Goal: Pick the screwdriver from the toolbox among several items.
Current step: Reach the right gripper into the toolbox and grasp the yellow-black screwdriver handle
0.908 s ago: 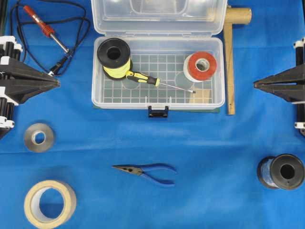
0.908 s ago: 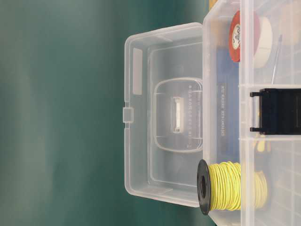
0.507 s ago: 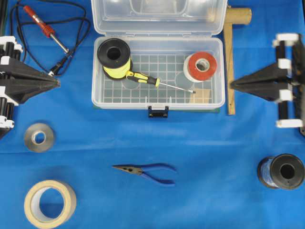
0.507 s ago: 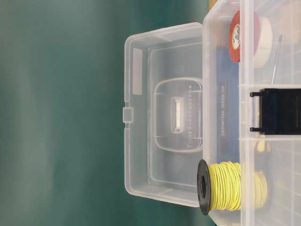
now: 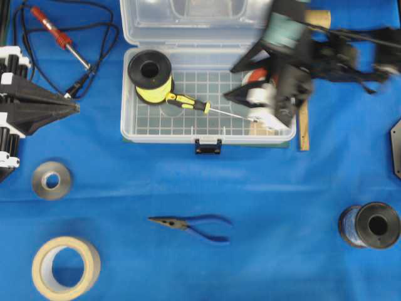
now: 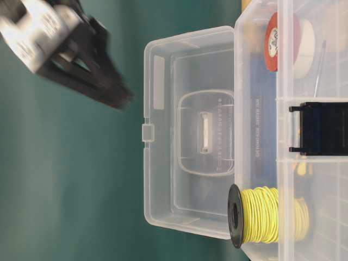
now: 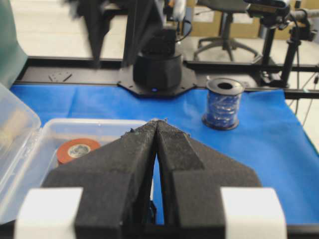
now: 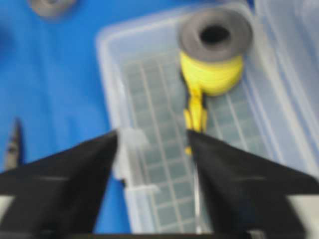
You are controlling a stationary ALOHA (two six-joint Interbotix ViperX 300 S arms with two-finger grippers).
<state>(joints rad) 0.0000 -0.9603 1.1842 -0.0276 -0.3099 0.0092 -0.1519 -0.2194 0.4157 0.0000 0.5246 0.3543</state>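
Observation:
The screwdriver (image 5: 188, 103), with a yellow-and-black handle, lies in the open clear toolbox (image 5: 128, 125), its shaft pointing right. It also shows in the right wrist view (image 8: 197, 113). The black spool of yellow wire (image 5: 150, 76) stands at the box's left. The red-and-white tape roll (image 5: 252, 76) and the tan block (image 5: 262, 130) are partly hidden by my right gripper (image 5: 230, 83). It is blurred and open above the box's right half, with the jaws (image 8: 153, 137) spread over the gridded floor beside the handle. My left gripper (image 5: 75, 110) is shut and empty at the left edge.
A red soldering iron (image 5: 59, 37) with its cord lies at the back left. Blue pliers (image 5: 191, 224), a grey tape roll (image 5: 51, 180), a masking tape roll (image 5: 66, 268) and a dark wire spool (image 5: 371, 226) lie in front. A wooden piece (image 5: 303, 119) lies right of the box.
My right arm has swung in from the right edge to above the toolbox's right half, and its jaws have opened. The left arm and the objects have not moved.

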